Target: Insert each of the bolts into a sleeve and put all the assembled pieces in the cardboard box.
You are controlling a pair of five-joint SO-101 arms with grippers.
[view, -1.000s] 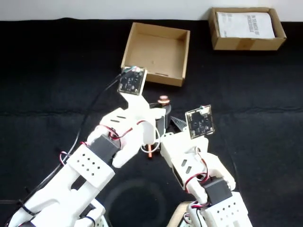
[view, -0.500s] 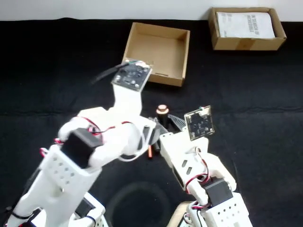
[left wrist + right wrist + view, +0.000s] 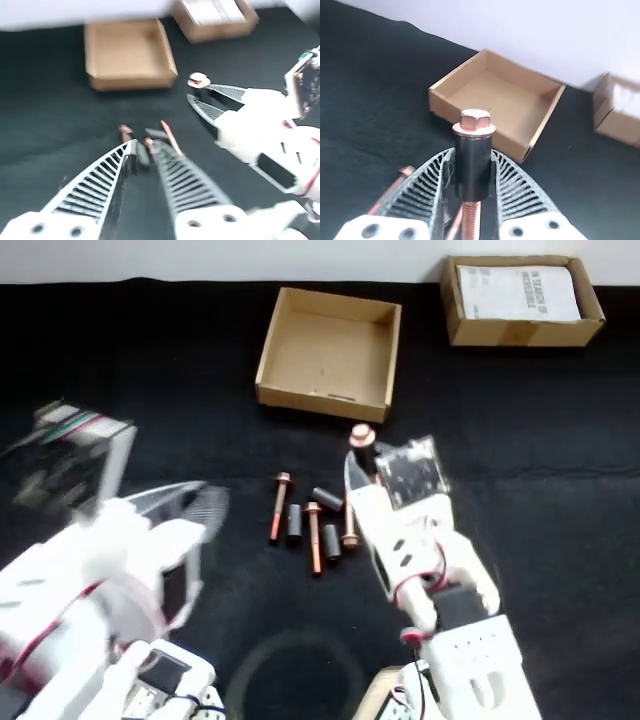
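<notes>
The right end effector (image 3: 472, 151) clamps the black sleeve (image 3: 472, 167), its copper bolt (image 3: 475, 121) seated upright, short of the cardboard box (image 3: 320, 398). Expect a rigid, light, slick piece (smooth cylinder); grip the sleeve's midsection. The left end effector (image 3: 143, 148) hangs open, empty.

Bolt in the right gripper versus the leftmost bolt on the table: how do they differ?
The gripped bolt wears a black sleeve; the leftmost bolt is bare. The gripped bolt is held in the right gripper; the leftmost bolt lies flat on the table. Both are copper-coloured.
</notes>
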